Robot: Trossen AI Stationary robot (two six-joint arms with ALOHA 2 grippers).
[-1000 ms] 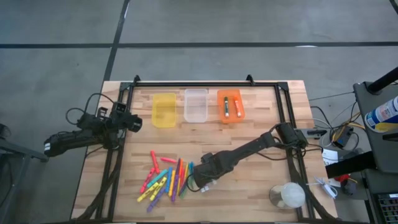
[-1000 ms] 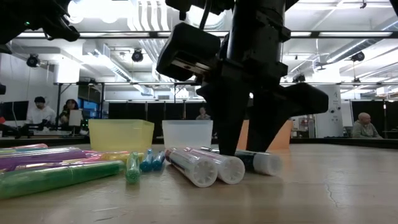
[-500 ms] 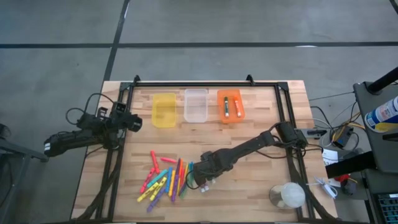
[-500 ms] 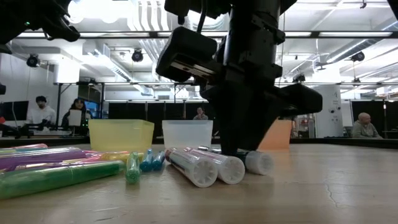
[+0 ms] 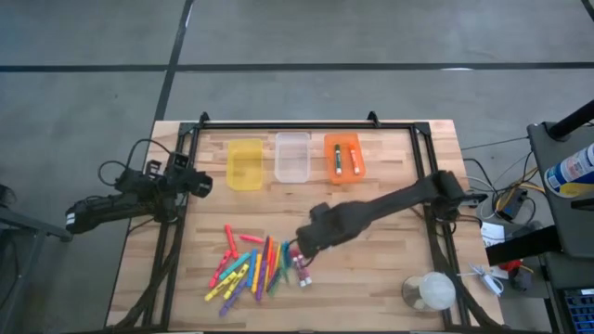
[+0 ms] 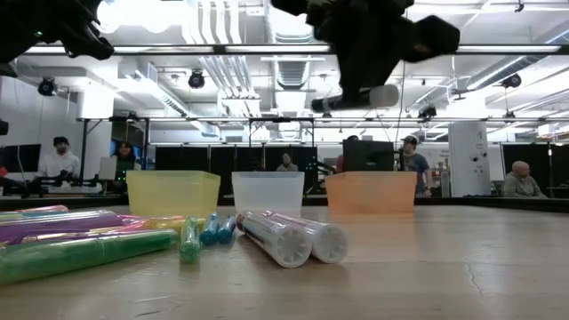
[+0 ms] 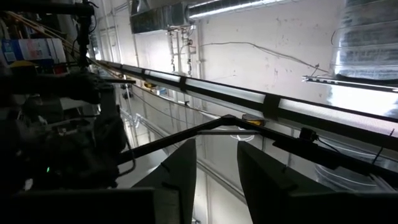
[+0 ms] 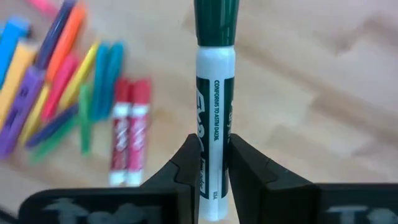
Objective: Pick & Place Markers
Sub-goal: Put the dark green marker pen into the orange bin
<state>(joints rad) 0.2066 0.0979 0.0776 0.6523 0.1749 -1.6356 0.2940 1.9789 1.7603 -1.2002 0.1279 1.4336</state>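
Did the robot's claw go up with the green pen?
Yes. The right gripper lifted the green-capped marker off the table, in front of the orange bin.

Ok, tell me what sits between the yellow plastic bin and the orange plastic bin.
The clear plastic bin sits between the yellow plastic bin and the orange plastic bin, all three in one row. The high view shows it, and the low view shows the same order.

Your right claw (image 6: 356,93) hung in front of the orange bin (image 6: 371,192), clamping a white marker (image 6: 356,98) level. Left of that bin sat the clear bin (image 6: 268,190), the yellow bin (image 6: 172,193), and loose markers (image 6: 178,236) on the bench (image 6: 444,267).
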